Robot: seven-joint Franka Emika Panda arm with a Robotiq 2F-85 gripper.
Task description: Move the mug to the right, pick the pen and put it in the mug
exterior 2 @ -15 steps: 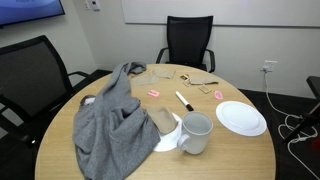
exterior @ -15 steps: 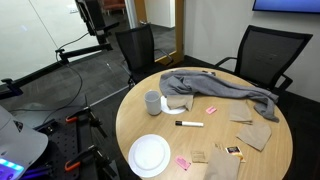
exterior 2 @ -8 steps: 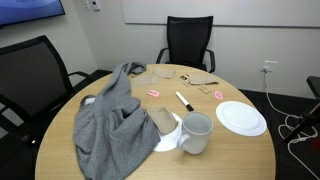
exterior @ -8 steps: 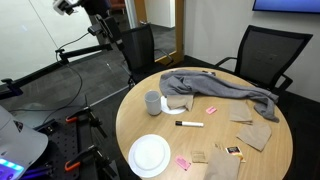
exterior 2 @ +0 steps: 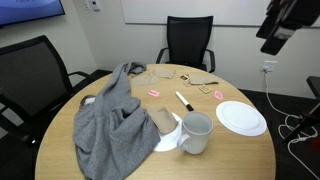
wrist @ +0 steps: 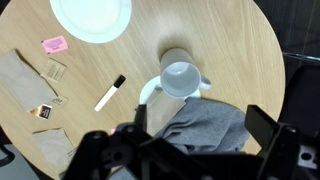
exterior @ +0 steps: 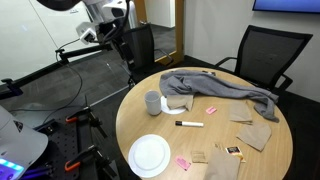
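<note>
Wood is showing all over the round table (exterior: 130,120). The mug (wrist: 181,78) is standing on it, near the edge of the grey cloth (wrist: 200,125). The gripper (wrist: 197,122) is hanging high above the table. It is holding nothing, and its jaws are spread wide. In the wrist view the mug is sitting just ahead of the jaws, near the middle of the gap. The pen (wrist: 110,92) is lying flat beside the mug, slanting, with its dark end pointing towards the mug. Something white is peeking out under the mug, maybe a small plate. Going straight down is looking like the way to reach the mug first.
</note>
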